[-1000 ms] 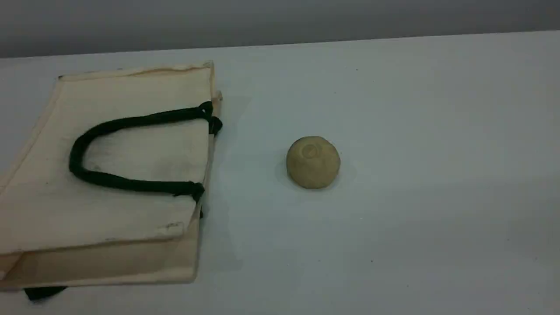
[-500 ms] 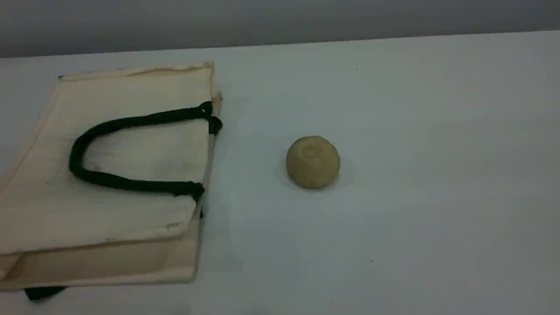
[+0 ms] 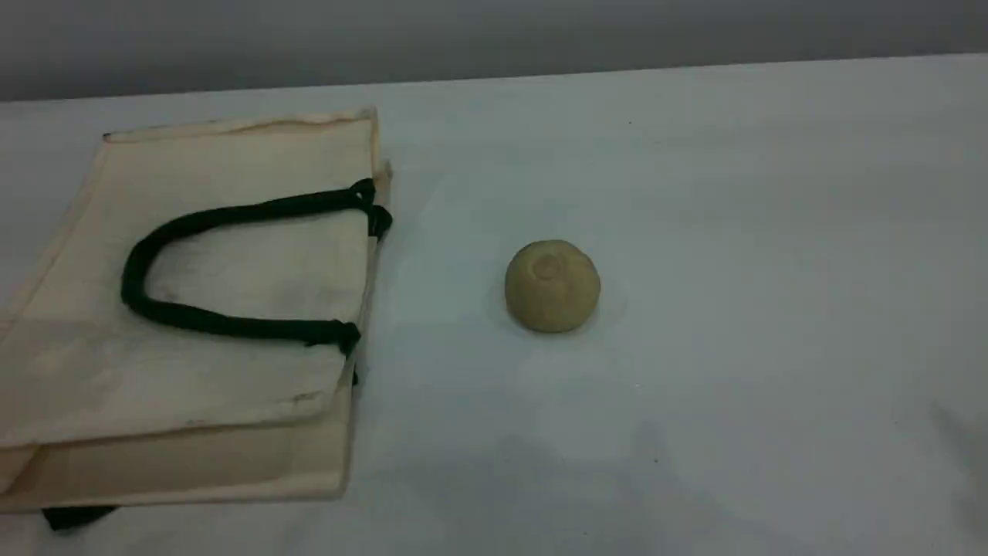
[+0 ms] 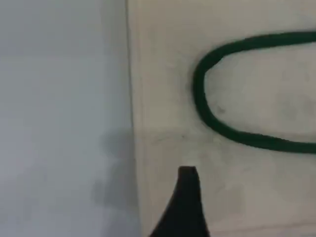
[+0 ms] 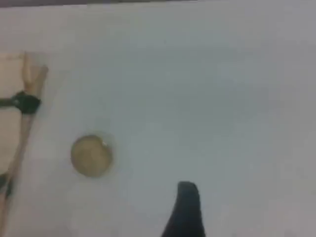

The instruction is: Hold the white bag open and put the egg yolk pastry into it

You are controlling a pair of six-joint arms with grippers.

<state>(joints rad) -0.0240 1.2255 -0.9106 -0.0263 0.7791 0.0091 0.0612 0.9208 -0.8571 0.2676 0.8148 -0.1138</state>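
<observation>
The white bag (image 3: 231, 371) lies flat on the left of the table, its mouth edge facing right. One dark green rope handle (image 3: 193, 224) rests looped on top of it. The egg yolk pastry (image 3: 552, 286), a small tan ball, sits alone to the bag's right. Neither arm shows in the scene view. In the left wrist view one dark fingertip (image 4: 187, 197) hovers over the bag (image 4: 163, 59) near its handle (image 4: 200, 94), holding nothing. In the right wrist view a fingertip (image 5: 186, 207) hangs above bare table to the right of the pastry (image 5: 92, 155), also holding nothing.
The white table (image 3: 772, 232) ends at a grey wall along the back. A piece of dark handle (image 3: 73, 516) pokes out from under the bag's near left corner. A bag corner with a dark tab (image 5: 27, 101) shows in the right wrist view.
A faint shadow has spread over the near part of the table. The bag and the pastry lie where they were.
</observation>
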